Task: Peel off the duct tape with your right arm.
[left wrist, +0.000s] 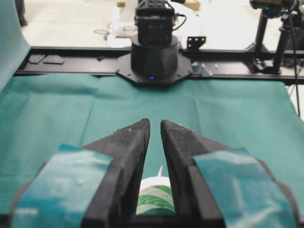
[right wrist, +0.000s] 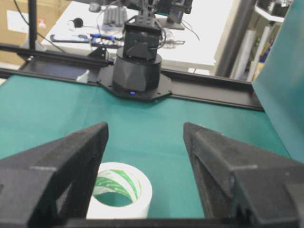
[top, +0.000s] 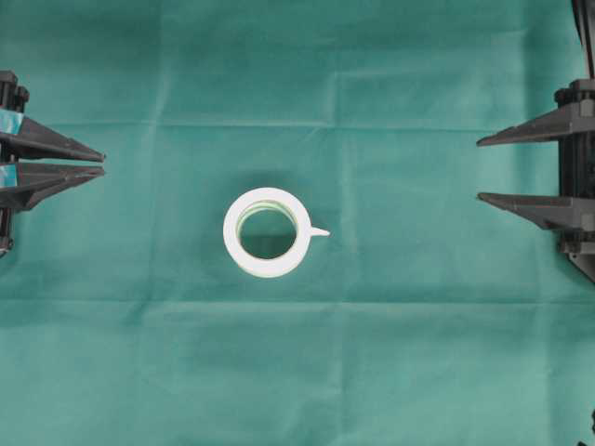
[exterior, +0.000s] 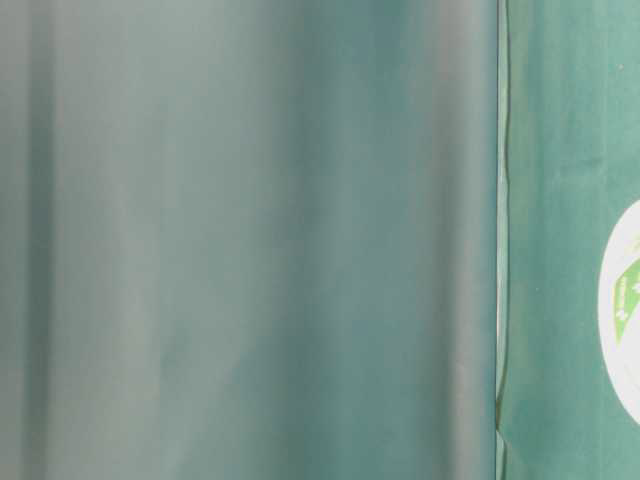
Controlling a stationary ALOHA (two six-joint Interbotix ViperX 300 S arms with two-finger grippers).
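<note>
The duct tape [top: 267, 232] lies flat on the green cloth [top: 418, 353], hole up, about midway between my two grippers and well apart from both. From overhead its loose white tab [top: 319, 231] sticks out of the roll's rim toward my right side. The inner core shows green-and-white print (plain in both wrist views).

My right gripper [top: 482, 169] sits at the right edge of the overhead view, its two plain black fingers [top: 530, 130] pointing in toward the roll. There is a wide gap between them with nothing in it; I hold nothing on this side. Through my right wrist camera the roll [right wrist: 121, 190] shows low between the fingers, nearer the left one, partly hidden behind it.

My left gripper [top: 100, 163] is at the left edge, its fingers carrying teal strips [left wrist: 66, 183]. These fingers stand close, only a narrow slit between the tips, and nothing is pinched there. Through the left wrist camera a slice of the roll [left wrist: 154, 194] shows through the slit, out on the cloth.

The opposite arm bases [left wrist: 154, 59] stand at the far side of the cloth in each wrist view. The table-level view is mostly blurred green cloth, with a sliver of the roll [exterior: 622, 300] at its right edge.
</note>
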